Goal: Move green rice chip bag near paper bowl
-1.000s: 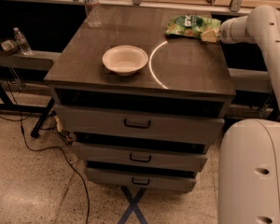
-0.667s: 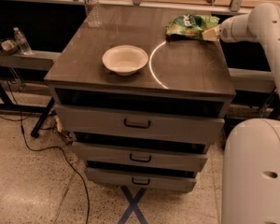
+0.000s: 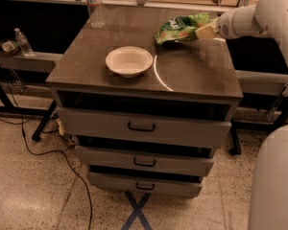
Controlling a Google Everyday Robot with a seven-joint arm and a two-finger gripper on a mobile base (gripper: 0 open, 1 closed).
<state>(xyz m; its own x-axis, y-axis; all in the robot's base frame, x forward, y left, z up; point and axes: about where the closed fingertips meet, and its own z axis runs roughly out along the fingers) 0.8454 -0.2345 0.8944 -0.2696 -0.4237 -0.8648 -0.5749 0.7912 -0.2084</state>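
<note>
The green rice chip bag [image 3: 181, 28] is crinkled and shiny, held at its right end over the back right part of the cabinet top. My gripper [image 3: 205, 31] comes in from the right on a white arm and is shut on the bag's right edge. The bag hangs tilted, its left end drooping toward the top. The paper bowl [image 3: 128, 60] is off-white and round and sits near the middle left of the top, to the front left of the bag and apart from it.
A dark drawer cabinet [image 3: 192, 78] carries everything, its drawers partly pulled out. A clear water bottle [image 3: 93, 6] stands at the back left corner. A small bottle [image 3: 23, 42] sits on a side rail at left. Cables lie on the floor.
My gripper has moved left and toward the front with the bag in it. The bag is now closer to the bowl and off the surface. The bowl has not moved.
</note>
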